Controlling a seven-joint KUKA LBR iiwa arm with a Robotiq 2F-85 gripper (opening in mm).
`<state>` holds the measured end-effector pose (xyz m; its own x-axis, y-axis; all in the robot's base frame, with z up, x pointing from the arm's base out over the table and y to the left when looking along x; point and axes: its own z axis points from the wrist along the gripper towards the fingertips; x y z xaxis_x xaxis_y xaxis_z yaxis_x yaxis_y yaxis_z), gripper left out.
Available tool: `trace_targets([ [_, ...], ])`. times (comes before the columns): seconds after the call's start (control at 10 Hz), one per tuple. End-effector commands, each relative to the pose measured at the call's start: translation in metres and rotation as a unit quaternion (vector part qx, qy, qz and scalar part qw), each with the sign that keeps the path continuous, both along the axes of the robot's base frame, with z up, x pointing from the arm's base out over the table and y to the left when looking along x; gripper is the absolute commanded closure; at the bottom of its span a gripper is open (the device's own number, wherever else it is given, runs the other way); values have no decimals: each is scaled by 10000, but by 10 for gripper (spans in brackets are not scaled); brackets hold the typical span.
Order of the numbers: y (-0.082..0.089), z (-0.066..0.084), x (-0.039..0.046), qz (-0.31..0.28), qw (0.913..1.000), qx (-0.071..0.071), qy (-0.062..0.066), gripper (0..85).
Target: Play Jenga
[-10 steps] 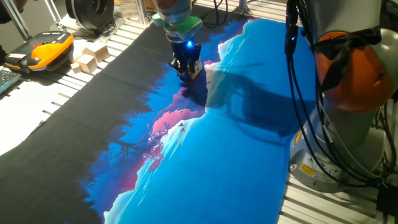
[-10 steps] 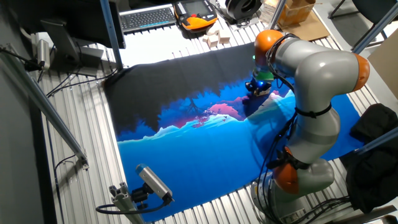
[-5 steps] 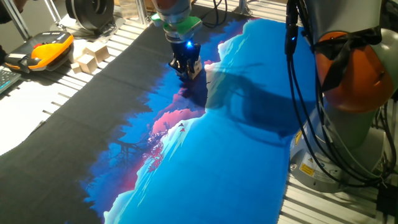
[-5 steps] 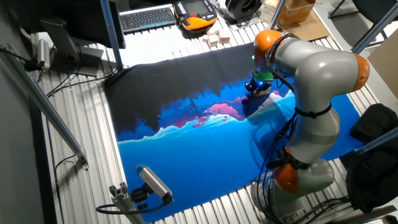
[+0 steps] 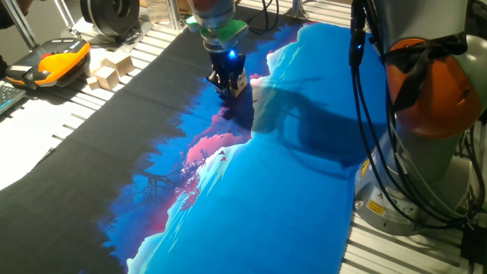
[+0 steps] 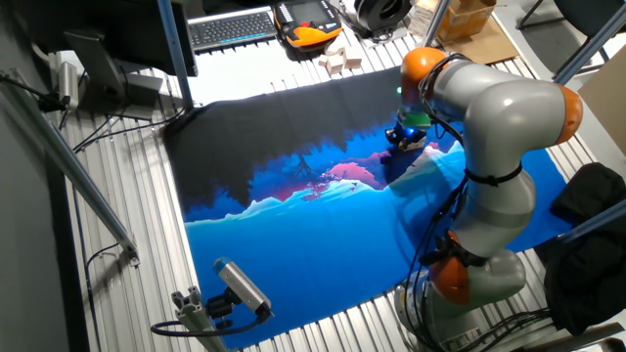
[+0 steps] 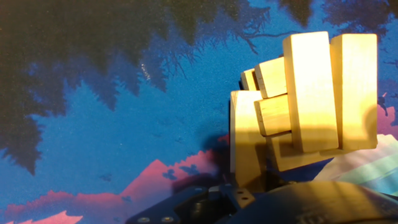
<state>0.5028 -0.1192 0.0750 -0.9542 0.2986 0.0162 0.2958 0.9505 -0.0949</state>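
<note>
Gripper (image 5: 230, 85) sits low right at the Jenga (image 7: 308, 102) tower on the table (image 5: 297, 190). Top blocks lie crosswise. Whether it's clenched or released, can't tell.

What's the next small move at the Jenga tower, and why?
Probably a slow sideways nudge to centre on one block. In the hand view the Jenga tower sits right of centre, its blocks askew, close against the gripper. The fixed views show the gripper low at the tower; whether the jaws are open is unclear.
</note>
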Motion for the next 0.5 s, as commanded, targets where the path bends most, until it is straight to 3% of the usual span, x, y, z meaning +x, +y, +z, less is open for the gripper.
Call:
trace_targets([
  [0.0,3,1,0,1,10000,3,-1,850],
  [0.4,22,-1,4,23,10000,9,-6,850],
])
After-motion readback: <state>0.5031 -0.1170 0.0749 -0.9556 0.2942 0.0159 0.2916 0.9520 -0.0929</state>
